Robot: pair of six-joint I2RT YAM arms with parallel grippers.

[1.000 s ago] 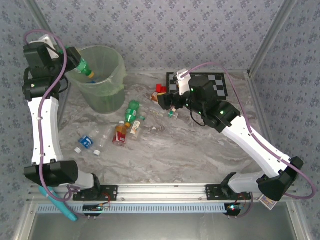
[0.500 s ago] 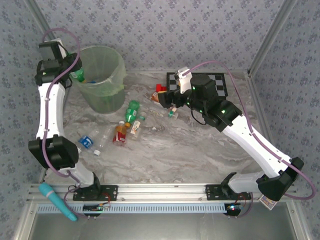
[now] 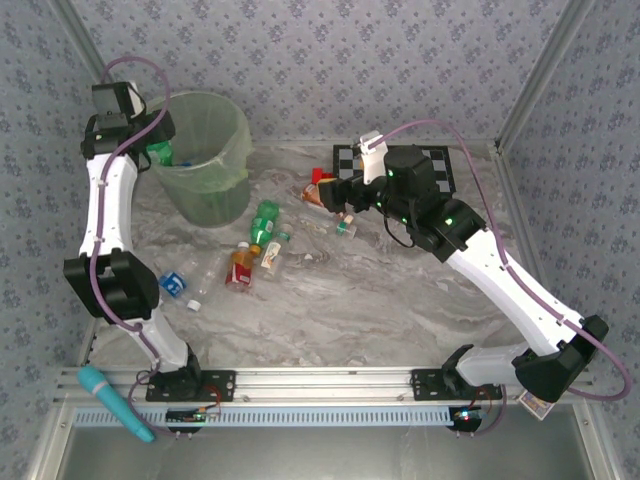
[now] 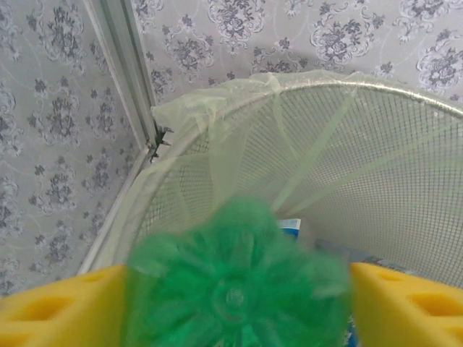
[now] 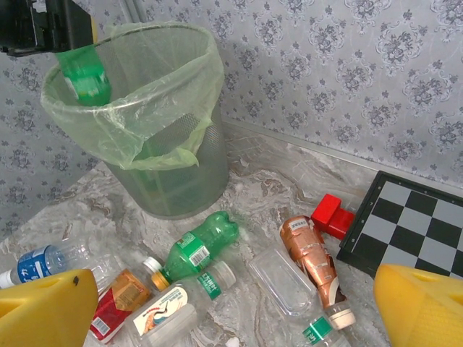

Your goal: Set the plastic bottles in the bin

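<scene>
The left gripper [image 4: 239, 296], pinching or loosed I cannot tell, brackets the small green plastic bottle [image 5: 81, 72] at the 9 o'clock rim of the round translucent pale-green bin [image 3: 218, 195], where it could glance off outside; the right gripper [image 5: 231, 289] is spread, empty.

Thin glossy plastic film [image 5: 145, 123] lines the mesh bin [image 5: 173, 181], on a smooth, perhaps marble-patterned table [image 3: 380, 310].

The light is bright and even in all my views, with only faint, soft shadows beside the bottles [image 5: 197, 246] on the table [image 3: 350, 300]. At my left wrist the green bottle [image 4: 235, 289] is a close blur, my yellow fingers [image 4: 58, 307] soft-edged; the bin [image 4: 347, 166] mesh behind is sharp.
</scene>
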